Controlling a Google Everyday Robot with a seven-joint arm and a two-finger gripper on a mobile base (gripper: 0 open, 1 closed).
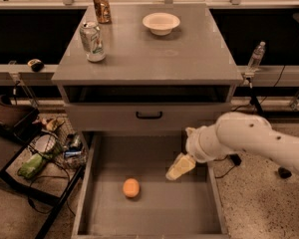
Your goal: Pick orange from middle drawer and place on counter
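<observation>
The orange point(131, 187) lies on the flat grey floor of the open middle drawer point(154, 208), left of centre. My gripper point(178, 168) hangs over the right part of the drawer, to the right of the orange and apart from it, on a white arm reaching in from the right. The gripper holds nothing. The counter point(154, 59) is the grey top of the cabinet above the drawer.
On the counter stand a green-white can point(92, 41) at the left, a brown can point(101, 6) at the back left and a cream-white bowl point(161, 23) at the back. A closed drawer front with a black handle point(149, 115) is above the open drawer. A wire basket of clutter point(52, 148) sits left of the cabinet.
</observation>
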